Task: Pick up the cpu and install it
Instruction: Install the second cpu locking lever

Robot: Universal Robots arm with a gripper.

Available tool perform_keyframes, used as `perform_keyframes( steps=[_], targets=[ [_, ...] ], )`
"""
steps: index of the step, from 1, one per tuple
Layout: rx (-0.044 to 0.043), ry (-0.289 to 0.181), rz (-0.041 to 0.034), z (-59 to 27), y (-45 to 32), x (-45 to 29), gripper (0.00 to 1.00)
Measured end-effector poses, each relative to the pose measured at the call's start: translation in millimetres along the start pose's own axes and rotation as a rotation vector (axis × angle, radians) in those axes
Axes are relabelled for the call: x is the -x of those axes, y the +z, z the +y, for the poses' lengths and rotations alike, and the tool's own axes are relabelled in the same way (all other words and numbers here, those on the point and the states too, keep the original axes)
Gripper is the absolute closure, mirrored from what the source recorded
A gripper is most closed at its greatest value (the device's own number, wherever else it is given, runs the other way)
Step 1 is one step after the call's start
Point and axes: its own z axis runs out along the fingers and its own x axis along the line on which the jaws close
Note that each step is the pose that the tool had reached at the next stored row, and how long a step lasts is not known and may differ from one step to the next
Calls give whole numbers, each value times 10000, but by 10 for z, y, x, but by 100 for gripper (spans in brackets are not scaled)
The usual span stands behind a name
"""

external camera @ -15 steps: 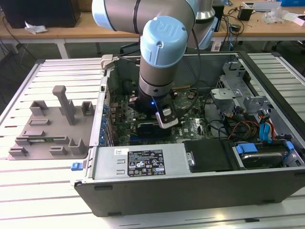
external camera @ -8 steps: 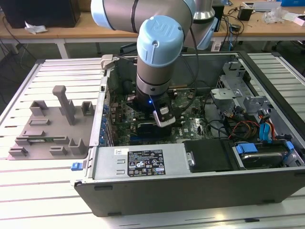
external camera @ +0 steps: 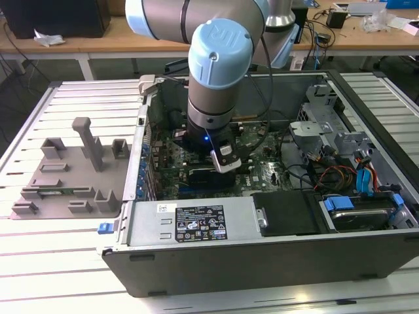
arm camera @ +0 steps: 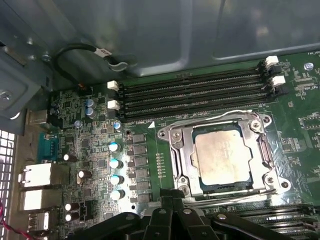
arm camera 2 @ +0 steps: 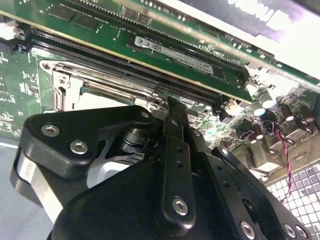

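The cpu point(arm camera: 222, 157), a small silvery square chip, lies flat inside the metal socket frame point(arm camera: 170, 137) on the green motherboard point(arm camera: 90, 150). In the first wrist view my gripper point(arm camera: 172, 194) hovers just off the socket's edge, apart from the chip. Its black fingers meet at a single tip, shut on nothing. In the second wrist view the gripper point(arm camera 2: 162, 102) covers most of the socket frame point(arm camera 2: 62, 82) and hides the chip. In the exterior view the arm's wrist point(external camera: 209, 111) reaches down into the open computer case point(external camera: 262, 261).
Black memory slots point(arm camera: 190, 95) run along one side of the socket, with capacitors point(arm camera: 115, 162) and rear ports point(arm camera: 37, 175) beyond. A memory stick point(arm camera 2: 175, 50) stands close by. A grey plastic tray with upright posts point(external camera: 72, 170) sits at the exterior view's left. Drive cages and cables point(external camera: 353, 163) fill the case's right.
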Motion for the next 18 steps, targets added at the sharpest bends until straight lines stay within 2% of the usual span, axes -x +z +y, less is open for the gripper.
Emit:
perform_keyframes(
  steps=[2,4,8,10,14,18],
  targets=[
    [-3,0,0,2,-7,-1,89],
    [48,3,3,5,-10,-1,89],
    [341,-2,42,22,-6,-5,89],
    [437,-9,55,27,-3,-5,89],
    [443,-7,63,9,51,0,89],
    [448,-7,56,8,57,2,89]
  ],
)
